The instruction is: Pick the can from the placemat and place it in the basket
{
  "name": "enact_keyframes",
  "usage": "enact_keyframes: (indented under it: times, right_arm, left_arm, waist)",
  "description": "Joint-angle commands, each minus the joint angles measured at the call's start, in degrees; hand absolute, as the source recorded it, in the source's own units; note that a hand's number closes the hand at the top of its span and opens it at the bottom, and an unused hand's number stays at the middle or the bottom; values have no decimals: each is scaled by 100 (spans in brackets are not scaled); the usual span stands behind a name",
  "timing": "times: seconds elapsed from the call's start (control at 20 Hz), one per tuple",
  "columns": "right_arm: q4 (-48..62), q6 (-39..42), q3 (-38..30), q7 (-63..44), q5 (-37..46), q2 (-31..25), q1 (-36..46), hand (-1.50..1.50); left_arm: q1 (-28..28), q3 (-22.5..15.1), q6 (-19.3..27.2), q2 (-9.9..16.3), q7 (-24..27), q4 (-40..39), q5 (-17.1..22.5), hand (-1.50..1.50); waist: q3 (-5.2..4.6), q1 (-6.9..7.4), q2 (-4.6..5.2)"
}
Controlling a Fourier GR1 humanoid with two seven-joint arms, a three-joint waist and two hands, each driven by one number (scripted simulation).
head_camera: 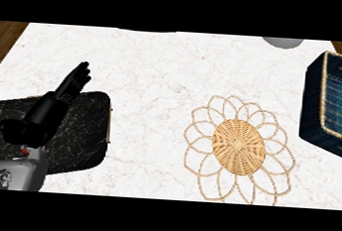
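Can: could not tell where it was. The only candidate was a pale grey rounded object [283, 42] at the far edge of the view, beyond the placemat and a little to its right. It was cut by the frame and too little of it showed to name it. The placemat [238, 147] was woven straw with a solid oval centre and an open ring of looped petals, lying flat on the white marble counter [162, 72]. The basket [314, 96] sat to the placemat's right, apart from it. It was dark blue weave with a tan rim, and the view's right edge cut it off. A black slab [85, 132] with pale veining lay well to the placemat's left, with a thin tan strip along the side facing the placemat. The left hand [74, 84] was over the far edge of that slab, fingers straight and together, pointing away from the robot and holding nothing. Its grey forearm [13, 175] came in from the lower left corner. The right hand did not show.
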State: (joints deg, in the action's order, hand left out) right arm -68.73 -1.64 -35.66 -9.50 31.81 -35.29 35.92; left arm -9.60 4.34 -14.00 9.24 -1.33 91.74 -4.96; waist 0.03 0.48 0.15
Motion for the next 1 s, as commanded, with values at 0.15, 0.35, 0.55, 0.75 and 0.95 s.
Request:
enact_keyframes:
  times: [0.15, 0.35, 0.55, 0.75, 0.95]
  right_arm:
    - [773, -792, -444, 583, -431, -118, 290, 150]
    - [1579, -1157, -114, 1018, -393, -316, 537, -150]
    - [2321, -1029, -112, 1635, -611, -743, 761, -150]
    - [2114, -969, -79, 1588, -885, -740, 860, -150]
    - [2587, -760, -505, 1851, -1435, -918, 988, -150]
  left_arm:
    - [-311, -75, 166, -155, -223, -112, -85, 0]
    - [67, 162, -161, 125, 142, -9, 112, 0]
    - [-227, 85, -22, 3, -86, -83, 46, 0]
    - [-109, -50, 44, -99, -188, 169, -36, 0]
    - [267, 5, -117, -7, 152, 139, 6, 0]
  waist:
    - [1, -24, -7]
    - [-2, 13, -2]
    - [-1, 12, 2]
    - [-1, -3, -10]
    - [0, 26, -6]
